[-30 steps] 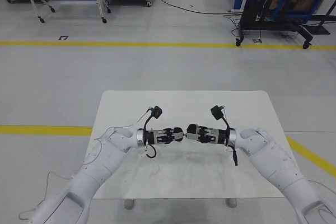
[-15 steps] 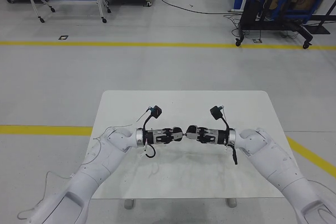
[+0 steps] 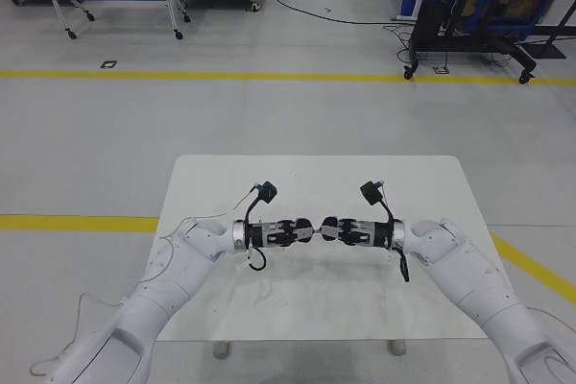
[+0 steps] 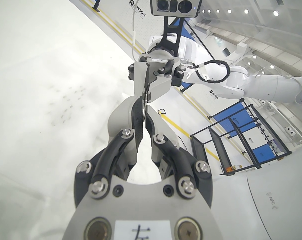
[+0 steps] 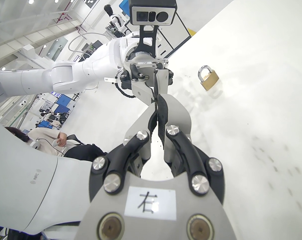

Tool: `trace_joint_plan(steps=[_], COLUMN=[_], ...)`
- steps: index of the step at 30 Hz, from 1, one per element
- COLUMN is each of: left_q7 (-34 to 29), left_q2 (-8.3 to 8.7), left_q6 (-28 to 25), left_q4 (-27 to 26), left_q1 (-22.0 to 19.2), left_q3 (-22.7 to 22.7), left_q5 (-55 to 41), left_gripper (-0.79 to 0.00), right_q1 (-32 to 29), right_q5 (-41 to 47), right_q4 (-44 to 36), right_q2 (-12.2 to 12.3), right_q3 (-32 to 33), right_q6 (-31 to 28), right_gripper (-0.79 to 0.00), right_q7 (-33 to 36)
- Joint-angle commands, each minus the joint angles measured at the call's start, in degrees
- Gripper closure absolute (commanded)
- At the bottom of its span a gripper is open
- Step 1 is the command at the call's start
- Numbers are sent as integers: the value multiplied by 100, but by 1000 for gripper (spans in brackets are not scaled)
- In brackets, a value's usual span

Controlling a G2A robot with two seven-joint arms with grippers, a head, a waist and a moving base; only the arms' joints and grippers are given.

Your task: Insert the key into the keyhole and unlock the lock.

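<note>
Since the two claws meet tip to tip above the middle of the white table (image 5: 253, 51), I read this as a handover or a re-grip. I judge its purpose is to get the key (image 4: 143, 102) sitting straight before it goes anywhere near the lock.

My left gripper (image 4: 143, 112) is pinched narrow, and so is the right gripper (image 5: 157, 106). A thin dark sliver bridges the two sets of tips. I take that sliver for the key seen edge-on. At this angle I cannot be sure which claw truly bears it, though both appear to have a hold.

The brass padlock (image 5: 208, 78) lies on the table, well apart from the claws, with nothing touching it. Its steel shackle (image 5: 204, 70) is seated down in the body, so I judge it locked. With the key up here between the claws, I judge the keyhole empty.
</note>
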Motion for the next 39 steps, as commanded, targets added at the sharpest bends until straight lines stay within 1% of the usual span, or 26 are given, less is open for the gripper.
trace_joint_plan(steps=[1, 6, 10, 12, 16, 17, 19, 22, 25, 27, 31, 33, 35, 37, 39], left_q7=[103, 645, 950, 1141, 1783, 1951, 2235, 2518, 2324, 2126, 1705, 1610, 1518, 1388, 1303], left_q2=[-2, 39, 164, 251, 414, 455, 534, 634, 698, 721, 759, 764, 760, 740, 708], left_q6=[0, 0, 0, 0, 66, 235, 775, 1932, 2969, 3445, 3953, 4086, 4143, 4263, 4253], left_q4=[17, -17, -159, -201, -635, -820, -1324, -2082, -2662, -2996, -3443, -3560, -3493, -3346, -3216], left_q1=[-14, 0, 111, 132, 371, 460, 692, 1106, 1425, 1613, 1875, 1969, 1979, 1907, 1815], left_q3=[-24, -188, -431, -569, -910, -1004, -1148, -1300, -1362, -1388, -1444, -1455, -1468, -1429, -1369], left_q5=[154, 710, 1110, 1698, 2781, 3145, 4008, 5244, 6065, 6298, 6550, 6568, 6503, 6521, 6404], left_gripper=[-785, -785, -785, -785, -785, -785, -785, -785, -785, -785, -785, -785, -785, -785, -785], right_q1=[-20, -151, -348, -473, -720, -761, -822, -863, -883, -899, -923, -923, -923, -923, -923], right_q5=[69, 4, -143, -243, -405, -434, -488, -545, -592, -637, -680, -680, -680, -680, -680], right_q4=[22, 16, -70, -182, -439, -493, -577, -651, -690, -710, -733, -733, -733, -733, -733], right_q2=[11, 78, 169, 215, 284, 294, 306, 310, 305, 300, 291, 291, 291, 291, 291], right_q3=[61, 344, 662, 837, 1079, 1113, 1152, 1182, 1218, 1240, 1253, 1253, 1253, 1253, 1253], right_q6=[-29, -201, -343, -345, -345, -345, -341, -291, -244, -235, -213, -213, -213, -213, -213], right_gripper=[0, 0, 0, 0, 0, 0, 0, 0, 0, 0, 0, 0, 0, 0, 0], right_q7=[-62, -366, -615, -763, -937, -954, -978, -1031, -1145, -1229, -1311, -1311, -1311, -1311, -1311])
